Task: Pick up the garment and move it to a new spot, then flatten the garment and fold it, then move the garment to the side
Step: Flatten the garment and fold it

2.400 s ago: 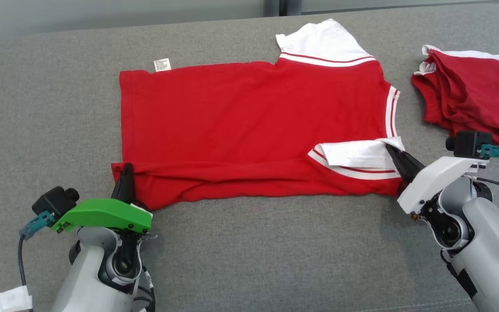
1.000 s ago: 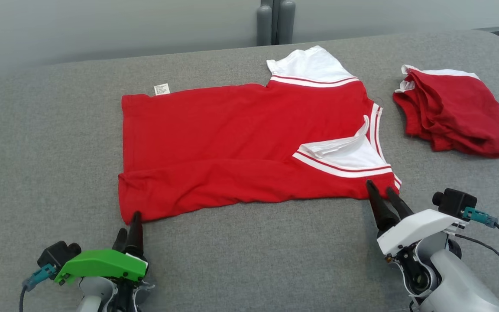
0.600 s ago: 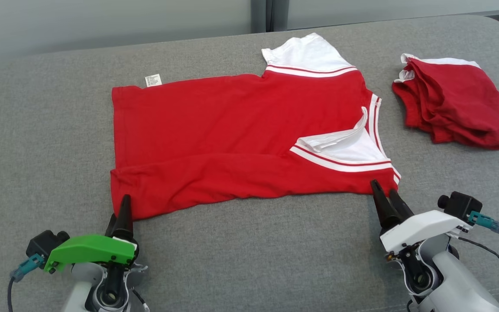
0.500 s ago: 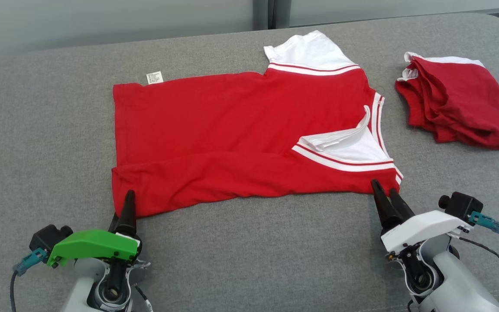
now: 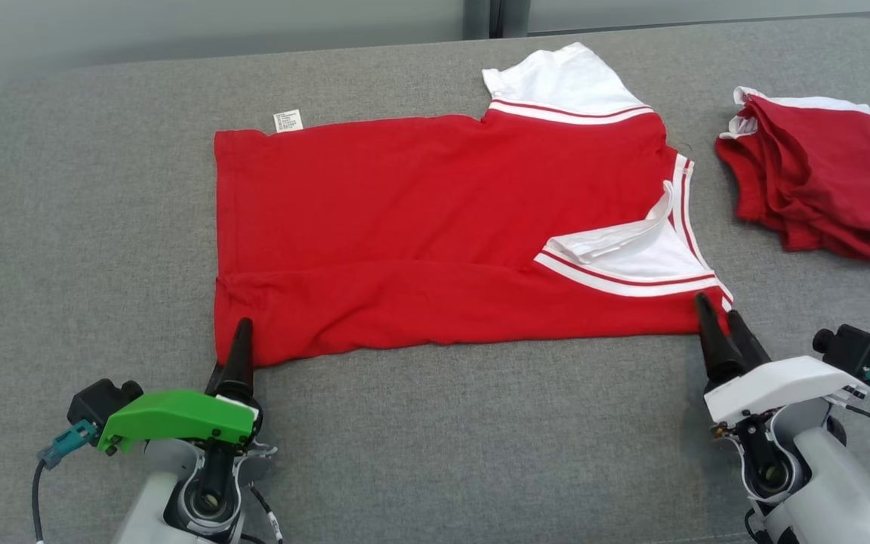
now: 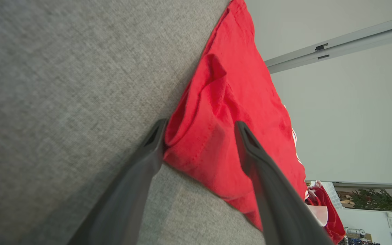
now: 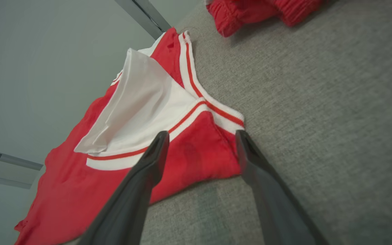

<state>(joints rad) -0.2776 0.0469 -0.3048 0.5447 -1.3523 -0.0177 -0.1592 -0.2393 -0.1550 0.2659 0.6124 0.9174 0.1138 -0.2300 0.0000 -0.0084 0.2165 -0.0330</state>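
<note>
Your red shirt [image 5: 420,219] lies spread out in the middle of the grey table [image 5: 480,438]. Its bottom hem is on your left and its neck end is on your right. The near long side is folded over onto the shirt. The near white sleeve [image 5: 631,253] lies on top of the red cloth. The far white sleeve [image 5: 563,75] sticks out flat at the back. A small white tag [image 5: 288,121] peeks out at the far left corner.

Your left tool [image 5: 239,344], the one with the green cover, is at the near left corner of the shirt. Its two fingers are spread apart and hold nothing. In the left wrist view that folded corner sits between them. One finger [image 6: 155,143] is right against the rolled edge of the cloth.

Your right tool [image 5: 717,308], the one with the white cover, is at the near right corner. Its fingers are wide apart too and hold nothing. In the right wrist view the red corner with its white and red stripes lies between them.

A second red garment [image 5: 820,181] lies bunched up on the table to the right, apart from the shirt.
</note>
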